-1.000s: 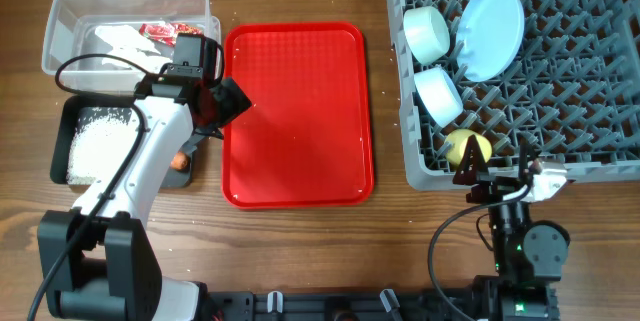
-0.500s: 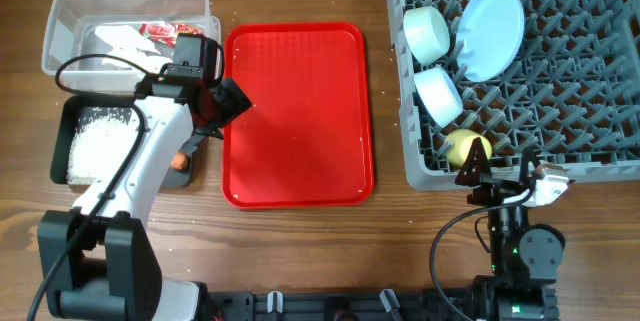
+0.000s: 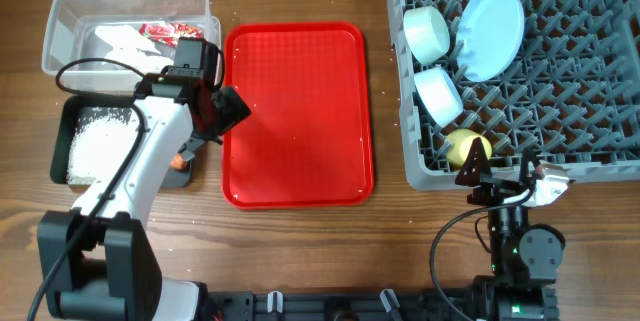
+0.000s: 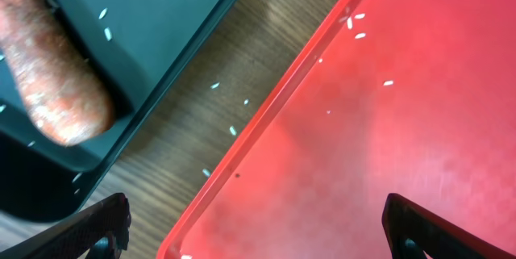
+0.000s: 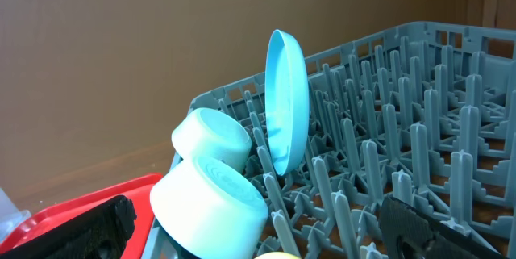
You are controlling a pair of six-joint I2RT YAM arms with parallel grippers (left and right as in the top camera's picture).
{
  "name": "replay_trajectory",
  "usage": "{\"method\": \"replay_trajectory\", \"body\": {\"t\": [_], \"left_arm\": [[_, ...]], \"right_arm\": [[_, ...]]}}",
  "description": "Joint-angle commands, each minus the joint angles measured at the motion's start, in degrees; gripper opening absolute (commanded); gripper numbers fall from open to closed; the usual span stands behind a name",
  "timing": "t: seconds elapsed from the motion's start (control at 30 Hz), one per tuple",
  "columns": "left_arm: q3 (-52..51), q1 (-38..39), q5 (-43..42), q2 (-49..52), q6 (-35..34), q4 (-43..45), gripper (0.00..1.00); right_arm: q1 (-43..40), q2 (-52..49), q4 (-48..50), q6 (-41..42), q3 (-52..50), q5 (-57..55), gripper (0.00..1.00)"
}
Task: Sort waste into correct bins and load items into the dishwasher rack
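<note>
My left gripper (image 3: 226, 111) is open and empty, low over the left rim of the red tray (image 3: 300, 151); in the left wrist view its jaws (image 4: 258, 239) straddle that rim. The orange carrot (image 4: 52, 73) lies in the black tub (image 3: 70, 111) next to the white rice (image 3: 95, 146). The clear tub (image 3: 60, 31) holds the red wrapper (image 3: 160, 30) and white paper (image 3: 120, 43). The grey rack (image 3: 580, 111) holds the blue plate (image 3: 492, 29), two bowls (image 3: 427, 33) (image 3: 438, 96) and the yellow cup (image 3: 466, 146). My right gripper (image 3: 498, 173) is open and empty at the rack's front edge. The spoon and the brown lump are not visible.
Loose rice grains (image 4: 218, 122) lie on the wood between the black tub and the tray, and on the tray (image 4: 355, 21). The rack's pegs (image 5: 419, 154) stand behind the bowls. The tray's surface holds only grains.
My left gripper has shifted slightly toward the near side, over the tray's rim. The right gripper shifted slightly a second ago and has since stayed still.
</note>
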State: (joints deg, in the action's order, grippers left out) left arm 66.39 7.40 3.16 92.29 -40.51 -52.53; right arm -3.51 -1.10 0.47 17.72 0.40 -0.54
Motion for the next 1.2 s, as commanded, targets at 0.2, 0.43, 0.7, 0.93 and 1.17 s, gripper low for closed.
{"method": "replay_trajectory", "body": {"t": [0.2,0.43,0.7,0.93,1.17], "left_arm": [[-3.3,0.1,3.7,-29.2,24.6,16.2,1.00],[-21.7,-5.9,-0.5,-52.5,26.8,29.7,1.00],[-51.5,-7.2,-2.3,-76.7,26.8,47.8,1.00],[-61.5,-7.2,-2.7,-87.1,26.8,49.8,1.00],[-65.2,-7.2,-2.7,-91.7,26.8,49.8,1.00]], "right_arm": [[0.2,0.8,0.2,-1.0,-0.1,-1.0,1.00],[0.2,0.8,0.2,-1.1,-0.1,-1.0,1.00],[0.2,0.8,0.1,-1.0,-0.1,-1.0,1.00],[0.2,0.8,0.2,-1.0,-0.1,-1.0,1.00],[0.2,0.8,0.2,-1.0,-0.1,-1.0,1.00]]}}
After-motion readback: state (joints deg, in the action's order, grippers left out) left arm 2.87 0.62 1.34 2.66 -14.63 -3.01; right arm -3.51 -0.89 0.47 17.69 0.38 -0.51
